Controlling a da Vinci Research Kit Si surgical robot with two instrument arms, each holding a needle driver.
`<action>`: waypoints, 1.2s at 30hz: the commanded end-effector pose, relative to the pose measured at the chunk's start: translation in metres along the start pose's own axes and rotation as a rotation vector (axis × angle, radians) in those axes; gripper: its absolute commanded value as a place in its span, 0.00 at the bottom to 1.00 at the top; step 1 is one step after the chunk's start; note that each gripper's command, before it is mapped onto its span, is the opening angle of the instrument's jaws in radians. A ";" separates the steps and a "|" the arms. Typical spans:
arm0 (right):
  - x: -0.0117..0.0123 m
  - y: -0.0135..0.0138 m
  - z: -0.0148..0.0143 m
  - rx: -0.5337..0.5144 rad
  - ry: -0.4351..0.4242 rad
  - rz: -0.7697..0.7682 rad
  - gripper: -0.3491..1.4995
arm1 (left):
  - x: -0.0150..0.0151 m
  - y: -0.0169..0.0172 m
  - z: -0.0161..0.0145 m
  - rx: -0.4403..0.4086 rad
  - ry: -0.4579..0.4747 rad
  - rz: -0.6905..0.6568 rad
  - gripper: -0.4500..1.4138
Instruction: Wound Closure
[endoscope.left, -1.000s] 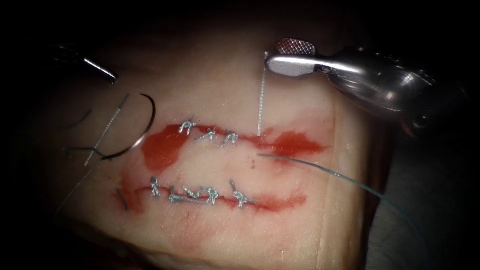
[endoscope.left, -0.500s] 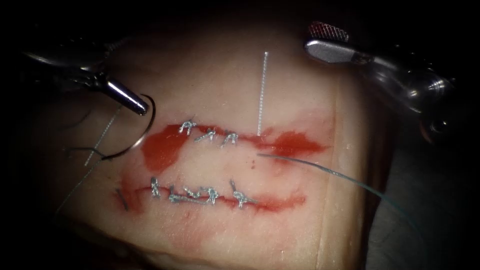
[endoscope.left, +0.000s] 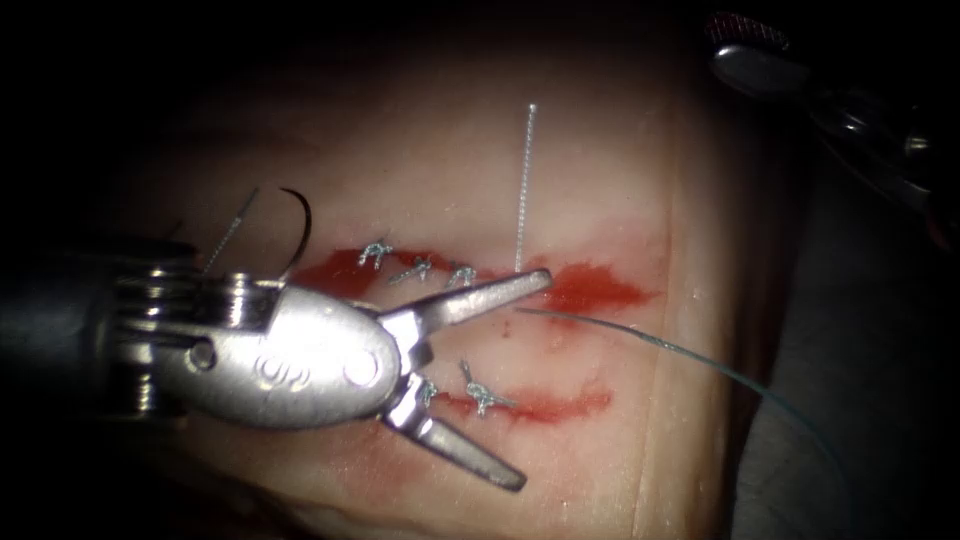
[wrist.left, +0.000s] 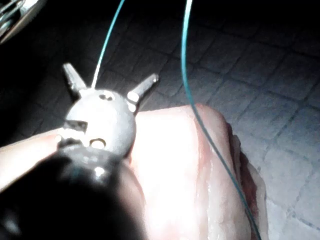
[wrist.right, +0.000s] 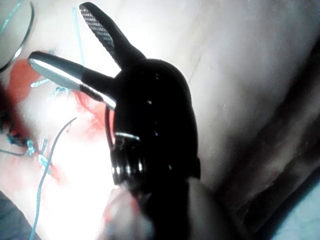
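The needle (endoscope.left: 297, 225) lies free on the tissue (endoscope.left: 600, 180) left of the cut (endoscope.left: 590, 290), partly behind the left gripper (endoscope.left: 520, 380); that gripper, spread wide and empty, covers several stitches (endoscope.left: 415, 268); the right gripper (endoscope.left: 745, 50) is parted, empty, far right; a thread (endoscope.left: 522, 190) stands up beside the cut.

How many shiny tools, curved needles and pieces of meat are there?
Tools: 2, the left tool and the right tool, both open, holding nothing.
Needle: 1, lying on the tissue, at the endoscope view's left.
Tissue: 1.
Total: 4.
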 end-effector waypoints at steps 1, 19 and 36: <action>0.0010 -0.0001 0.0012 -0.002 -0.006 -0.004 0.89 | 0.0005 -0.0003 0.0013 -0.020 -0.034 0.000 0.62; 0.0018 -0.0006 0.0017 0.016 0.021 0.008 0.90 | -0.0020 -0.0015 0.0060 -0.021 -0.147 0.255 0.59; 0.0021 -0.0006 0.0019 0.017 0.018 0.052 0.89 | -0.0014 0.0004 0.0104 0.061 -0.207 0.516 0.51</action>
